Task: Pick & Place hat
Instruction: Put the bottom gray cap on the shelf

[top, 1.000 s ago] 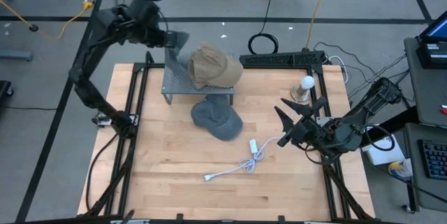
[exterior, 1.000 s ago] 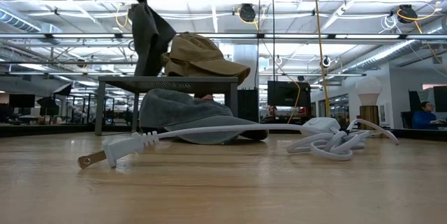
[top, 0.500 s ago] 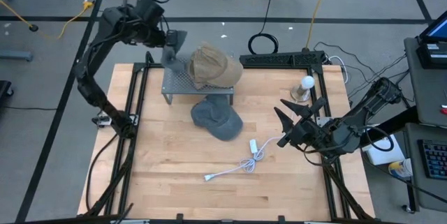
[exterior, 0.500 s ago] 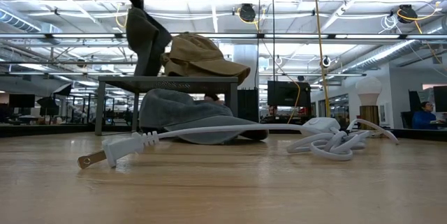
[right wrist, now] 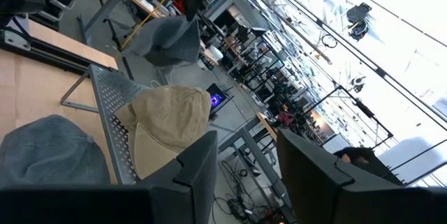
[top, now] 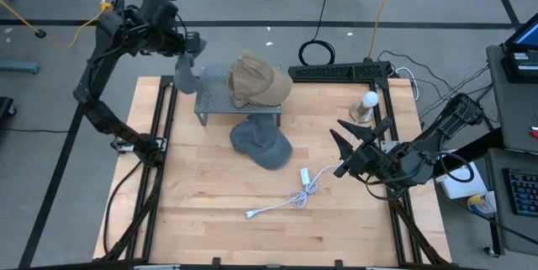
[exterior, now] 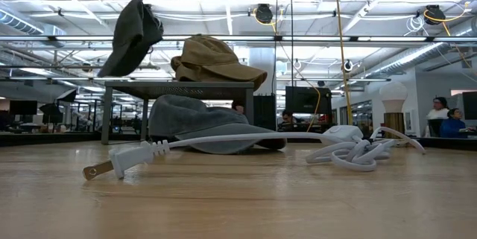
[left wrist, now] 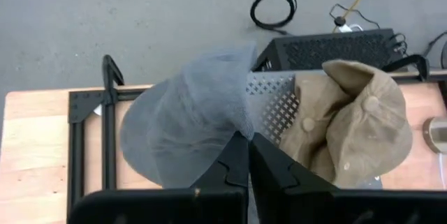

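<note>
My left gripper (top: 192, 45) is shut on a grey hat (top: 185, 72) above the table's far left corner, just left of a perforated metal rack (top: 214, 102). In the low view the grey hat (exterior: 130, 34) hangs in the air beside the rack (exterior: 179, 86). A tan hat sits on top of the rack. A blue-grey hat (top: 261, 144) lies on the table, partly under the rack's near edge. My right gripper (top: 340, 148) waits open at the table's right side. My left gripper (left wrist: 246, 140) pinches the grey hat between its two shut fingers at a gathered fold of cloth (left wrist: 234, 128). It comes at it from above. The hat is lifted clear and hangs slack below the fingers, touching neither rack nor table.
A white power cord with its plug (top: 286, 201) lies on the table's near middle. A light bulb on a stand (top: 368, 102) is at the far right. A black power strip (top: 340, 71) runs behind the far edge. Bare wood lies along the near and left sides.
My left gripper has moved toward the table's left edge and up, still shut. The grey hat has been carried with it: it leaned against the rack's left end beside the tan hat, and now hangs clear of the rack to its left.
</note>
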{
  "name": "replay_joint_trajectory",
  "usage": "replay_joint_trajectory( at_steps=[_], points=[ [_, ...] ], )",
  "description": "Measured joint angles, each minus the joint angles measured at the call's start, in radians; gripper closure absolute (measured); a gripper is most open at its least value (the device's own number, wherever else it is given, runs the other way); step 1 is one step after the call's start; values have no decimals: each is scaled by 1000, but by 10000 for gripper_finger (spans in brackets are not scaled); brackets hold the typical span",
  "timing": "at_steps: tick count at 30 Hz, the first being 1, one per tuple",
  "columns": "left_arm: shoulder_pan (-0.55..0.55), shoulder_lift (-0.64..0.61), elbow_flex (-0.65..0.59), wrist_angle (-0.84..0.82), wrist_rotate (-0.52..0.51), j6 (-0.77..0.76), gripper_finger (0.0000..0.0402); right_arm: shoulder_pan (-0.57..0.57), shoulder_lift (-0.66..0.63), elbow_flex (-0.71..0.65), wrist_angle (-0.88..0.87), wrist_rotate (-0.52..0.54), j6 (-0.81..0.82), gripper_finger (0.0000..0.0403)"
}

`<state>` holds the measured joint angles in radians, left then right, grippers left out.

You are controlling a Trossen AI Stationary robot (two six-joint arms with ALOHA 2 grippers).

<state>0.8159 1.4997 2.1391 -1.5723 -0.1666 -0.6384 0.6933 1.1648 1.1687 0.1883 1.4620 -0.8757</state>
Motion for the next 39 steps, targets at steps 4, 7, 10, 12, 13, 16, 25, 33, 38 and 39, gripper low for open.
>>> replay_joint_trajectory(
  at_steps=[4,7,10,12,13,16,25,33,38,39],
  points=[
    [-46,48,0,0,-6,-29,401,0,0,0,-5,0,0,263],
    [-70,90,-1,6,-12,-57,401,0,0,0,-7,1,0,263],
    [-86,125,-1,7,-14,-71,401,0,0,0,-7,2,0,263],
    [-96,153,-1,12,-8,-72,401,0,0,0,-7,2,0,263],
    [-101,166,-1,20,2,-72,401,0,0,0,-7,2,-1,263],
    [-112,192,-1,49,15,-82,401,0,0,0,-7,2,0,263],
    [-129,213,-1,157,4,-192,401,0,0,0,-7,2,0,263],
    [-161,217,-19,119,-34,-283,401,0,0,0,-7,0,0,263],
    [-193,248,-35,108,-53,-322,401,0,0,0,-7,-10,0,263],
    [-199,255,-37,110,-57,-332,401,0,0,0,-6,-22,0,263]
  ],
)
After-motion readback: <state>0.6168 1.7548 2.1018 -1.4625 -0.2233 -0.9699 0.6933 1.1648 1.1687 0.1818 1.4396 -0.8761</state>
